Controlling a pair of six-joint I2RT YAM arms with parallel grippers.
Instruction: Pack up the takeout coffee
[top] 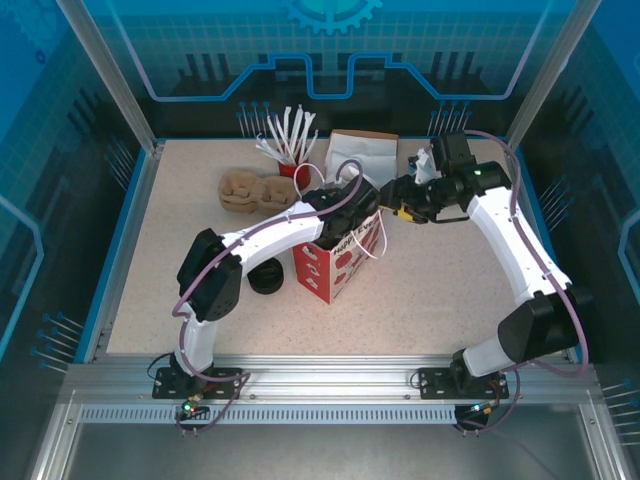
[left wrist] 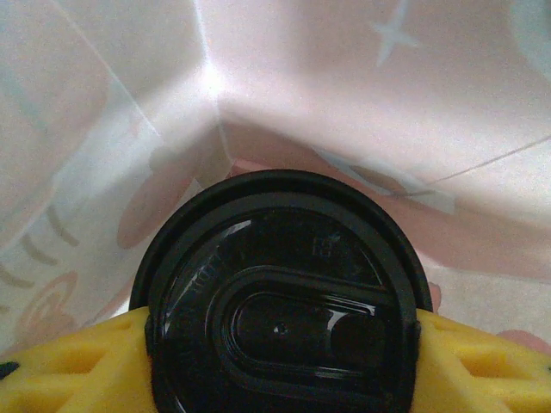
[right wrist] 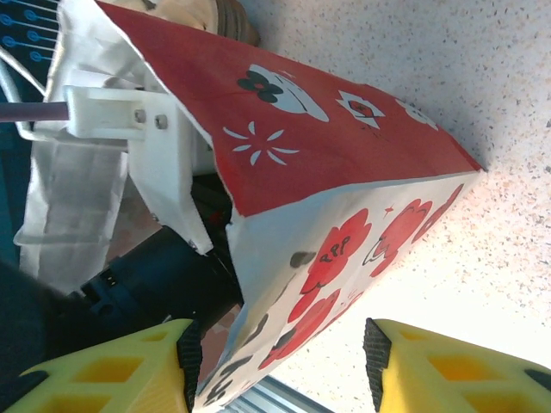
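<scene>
The takeout coffee [left wrist: 280,258] shows its round black lid from above, low inside the red-and-white paper bag [top: 335,268], whose pale inner walls [left wrist: 344,103] rise around it. My left gripper [left wrist: 280,344] is shut on the cup, with a yellow finger [left wrist: 77,366] pressed against each side of the lid. In the top view the left arm reaches down into the bag's mouth. My right gripper [top: 392,205] stands open at the bag's upper right edge. In the right wrist view the bag's printed wall [right wrist: 344,146] lies between the right gripper's [right wrist: 280,353] spread fingers, close to the left pad [right wrist: 189,353].
A low stack of black lids [top: 266,277] sits just left of the bag. Brown pulp cup carriers [top: 250,190], a red holder of white stirrers [top: 288,145] and a white package [top: 362,155] stand at the back. Blue walls ring the speckled table [top: 430,300].
</scene>
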